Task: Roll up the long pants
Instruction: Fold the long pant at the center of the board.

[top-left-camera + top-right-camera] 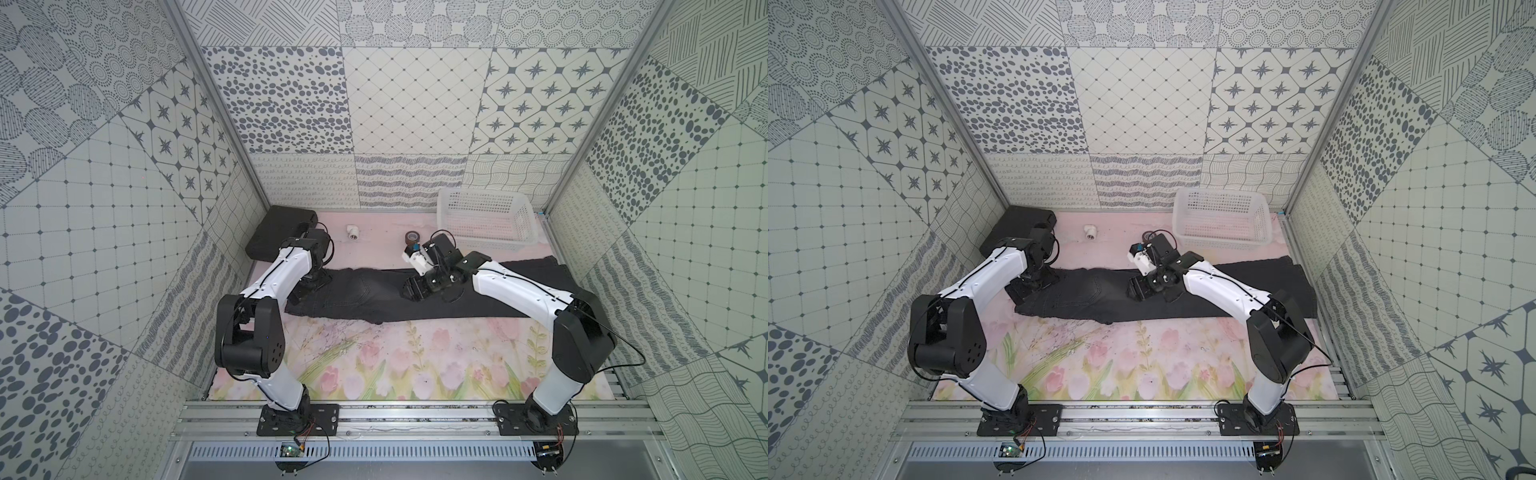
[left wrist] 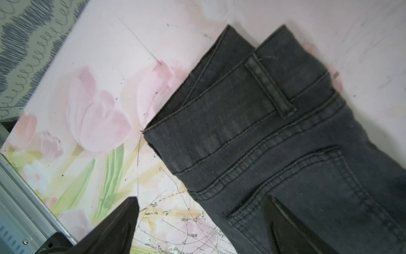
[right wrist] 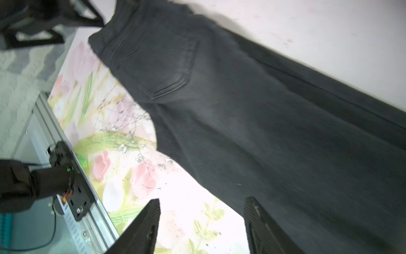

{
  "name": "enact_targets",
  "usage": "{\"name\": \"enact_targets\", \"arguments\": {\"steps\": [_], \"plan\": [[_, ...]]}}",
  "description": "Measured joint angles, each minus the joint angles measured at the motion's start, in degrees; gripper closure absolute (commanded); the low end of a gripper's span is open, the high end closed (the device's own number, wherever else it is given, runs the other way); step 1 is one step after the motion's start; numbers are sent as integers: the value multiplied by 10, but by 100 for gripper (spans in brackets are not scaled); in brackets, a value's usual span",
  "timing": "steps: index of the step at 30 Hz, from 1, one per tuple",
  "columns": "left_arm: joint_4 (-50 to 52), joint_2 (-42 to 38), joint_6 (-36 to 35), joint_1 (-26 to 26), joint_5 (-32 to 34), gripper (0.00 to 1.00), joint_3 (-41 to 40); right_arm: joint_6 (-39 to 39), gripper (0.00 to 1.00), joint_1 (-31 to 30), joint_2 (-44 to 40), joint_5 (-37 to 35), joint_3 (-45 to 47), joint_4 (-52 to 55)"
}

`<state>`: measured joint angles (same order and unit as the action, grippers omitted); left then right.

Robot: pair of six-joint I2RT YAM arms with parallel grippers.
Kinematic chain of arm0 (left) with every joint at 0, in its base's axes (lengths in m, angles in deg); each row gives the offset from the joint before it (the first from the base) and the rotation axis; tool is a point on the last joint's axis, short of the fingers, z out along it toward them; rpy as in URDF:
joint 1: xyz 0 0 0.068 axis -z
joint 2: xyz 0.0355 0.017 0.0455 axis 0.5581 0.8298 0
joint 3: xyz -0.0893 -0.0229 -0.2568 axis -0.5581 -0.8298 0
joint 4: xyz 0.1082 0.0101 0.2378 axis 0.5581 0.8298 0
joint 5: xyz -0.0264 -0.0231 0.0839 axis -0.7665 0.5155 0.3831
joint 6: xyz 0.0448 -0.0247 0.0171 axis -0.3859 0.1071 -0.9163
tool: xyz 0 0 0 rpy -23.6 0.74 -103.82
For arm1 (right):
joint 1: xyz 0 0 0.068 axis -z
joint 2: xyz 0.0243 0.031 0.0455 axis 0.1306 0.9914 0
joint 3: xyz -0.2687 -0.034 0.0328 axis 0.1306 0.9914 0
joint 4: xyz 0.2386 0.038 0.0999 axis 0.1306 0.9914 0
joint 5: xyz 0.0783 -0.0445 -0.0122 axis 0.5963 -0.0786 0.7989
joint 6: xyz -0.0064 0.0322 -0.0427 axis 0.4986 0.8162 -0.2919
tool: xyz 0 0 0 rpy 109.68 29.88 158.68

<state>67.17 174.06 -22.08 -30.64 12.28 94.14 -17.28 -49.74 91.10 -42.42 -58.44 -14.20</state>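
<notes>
Charcoal denim, flat, no roll in it. The long pants [image 1: 361,297] lie lengthwise across the far half of the table [image 1: 374,374], legs stacked one on the other. The waistband [image 2: 219,105] is toward the left edge and the hems reach the right edge. Neither end shows a turn, so I judge the rolling not yet begun.

Left gripper [image 2: 202,199]: jaws wide, empty, hovering at the waistband end, one finger over bare table, one over the back pocket. Right gripper [image 3: 202,200]: jaws apart, empty, over the near edge of the thigh area.

Next move, my estimate: both drop to one end, likely the waistband, pinch the edge and turn it over toward the hems. The right gripper sits well apart from that end.

Table covering: tulip print, scuffed. Far right corner: white basket [image 1: 482,212]. Far left corner: black case [image 1: 274,232]. Pipe fitting [image 1: 353,232] and tape roll [image 1: 412,237] near the far edge. Patterned grey-white walls [image 1: 415,104] enclose three sides.
</notes>
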Motion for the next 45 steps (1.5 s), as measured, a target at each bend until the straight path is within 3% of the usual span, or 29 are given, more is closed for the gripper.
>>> {"name": "enact_targets", "arguments": {"steps": [6,11,13,15,17,21,23,24,30,41,43,45], "plan": [[-34,25,-16,-21,-60,13,-29,-88,35,-67,38,-30,9,-29],[-75,44,-13,-27,-91,28,-64,-151,36,-104,108,-84,-22,-35],[-88,52,-13,-29,-95,39,-70,-176,40,-111,136,-103,-38,-35],[-101,61,-12,-31,-99,57,-74,-194,47,-116,160,-118,-49,-35],[-113,67,-11,-32,-104,77,-75,-214,57,-117,179,-132,-57,-35],[-127,71,-8,-36,-114,100,-75,-240,83,-116,193,-151,-59,-36],[-127,71,-7,-37,-114,100,-75,-250,99,-113,193,-156,-59,-39],[-127,69,-7,-38,-115,100,-75,-249,100,-113,193,-158,-59,-41],[-122,21,-12,-56,-122,100,-79,-254,100,-106,184,-146,-55,-54],[-60,-35,-47,-102,-144,100,-66,-267,100,-76,138,-31,-42,-57],[-50,-35,-50,-103,-144,100,-71,-268,94,-76,145,-17,-43,-46],[-43,-35,-54,-103,-136,78,-77,-268,85,-76,155,-12,-46,-19]]}}
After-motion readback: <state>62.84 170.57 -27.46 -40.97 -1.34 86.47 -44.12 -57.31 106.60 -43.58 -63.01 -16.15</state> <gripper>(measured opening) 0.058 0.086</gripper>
